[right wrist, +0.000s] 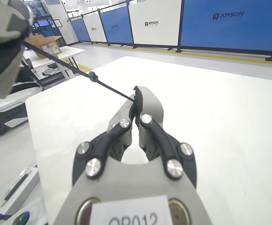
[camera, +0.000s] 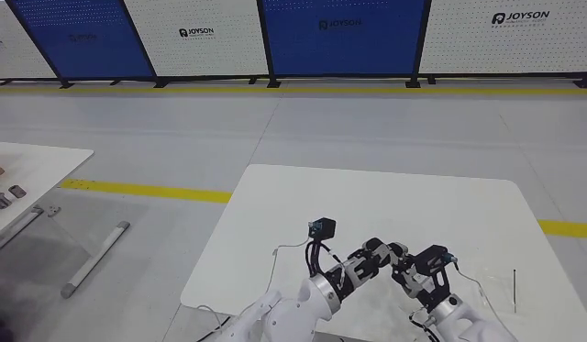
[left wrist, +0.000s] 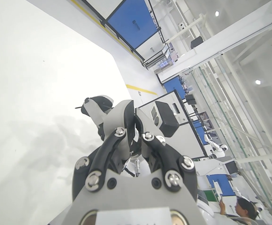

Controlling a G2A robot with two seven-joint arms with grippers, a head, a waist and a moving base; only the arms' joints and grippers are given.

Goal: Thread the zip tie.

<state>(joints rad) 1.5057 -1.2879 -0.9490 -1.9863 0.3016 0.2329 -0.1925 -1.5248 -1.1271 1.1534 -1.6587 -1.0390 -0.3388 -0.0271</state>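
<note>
the right gripper (right wrist: 135,101) has its fingers pressed together on one end of the black zip tie (right wrist: 110,87), held up above the near half of the white table (right wrist: 220,90). the strap runs taut, clear of the table top, with its small head (right wrist: 93,76) partway along. the left gripper (left wrist: 133,117), fingers closed, pinches the other end, just beside the right one over the table.

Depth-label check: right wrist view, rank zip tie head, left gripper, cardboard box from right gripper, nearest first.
1. zip tie head, on the strap, just off the right gripper.
2. left gripper, at strap's far end.
3. cardboard box, on the side table beyond.
</note>
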